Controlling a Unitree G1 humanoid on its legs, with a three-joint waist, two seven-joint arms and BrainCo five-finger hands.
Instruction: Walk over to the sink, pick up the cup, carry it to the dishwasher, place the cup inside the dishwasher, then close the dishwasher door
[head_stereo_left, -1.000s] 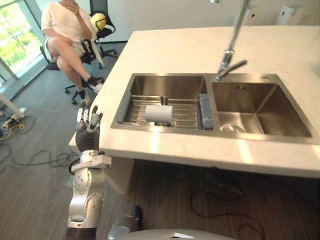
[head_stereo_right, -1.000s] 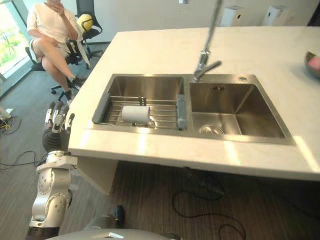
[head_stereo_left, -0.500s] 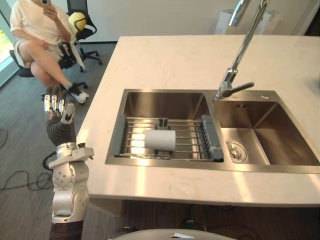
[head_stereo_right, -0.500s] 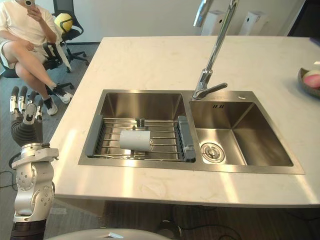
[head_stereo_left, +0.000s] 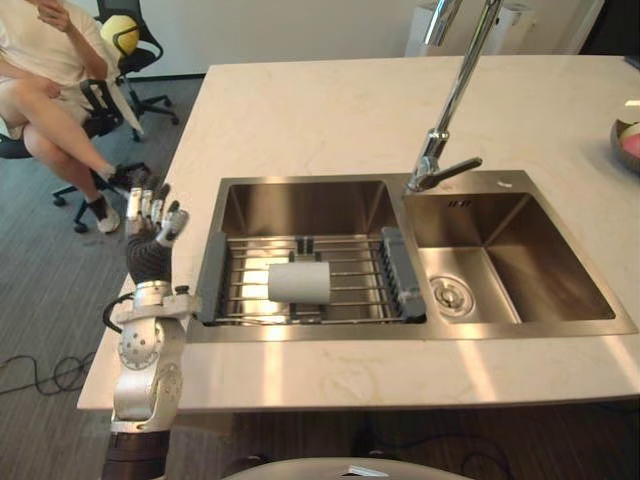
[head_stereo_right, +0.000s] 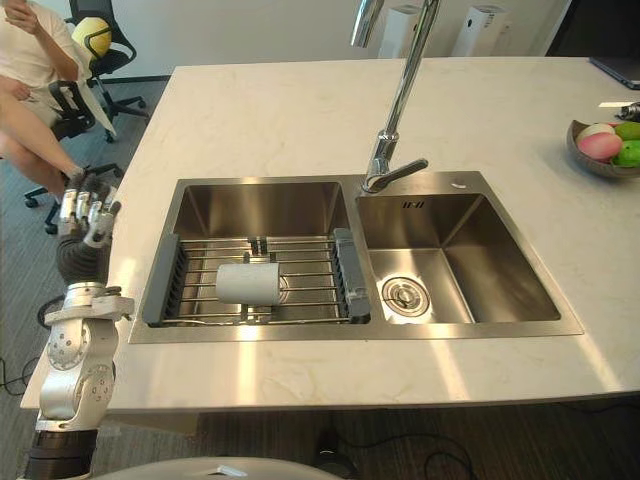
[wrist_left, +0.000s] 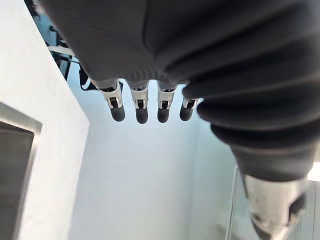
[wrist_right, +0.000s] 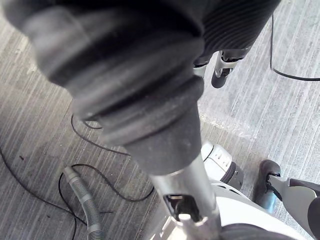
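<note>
Left hand (head_stereo_left: 150, 235): fingers (wrist_left: 141, 107) straight, side by side, pointing up, holding nothing. The hand stands just outside the left edge of the table (head_stereo_left: 320, 110), level with the left end of the rack (head_stereo_left: 355, 290).
Right hand (wrist_right: 130, 45): hangs low over the floor; open.

Cup (head_stereo_left: 298, 282): white, lying on its side on the wire rack across the left basin (head_stereo_left: 300, 205), mouth direction unclear. Nothing touches it.

Change over 1 s: the whole picture has shifted, so the camera has moved, not the things. The sink now sits square and central in the head views, and the bowl of fruit (head_stereo_right: 605, 145) has come into view. The cup keeps its place on the rack. Judgement: the walk to the sink is about finished; the reach for the cup is next.

Edges and room: open table surface between the left hand and the basin rim. The rack's grey end rails flank the cup on 2 sides; above it is clear. The tap (head_stereo_left: 445, 150) stands behind the divider, well apart. A seated person (head_stereo_left: 40, 70) is beyond the table's far left corner.
</note>
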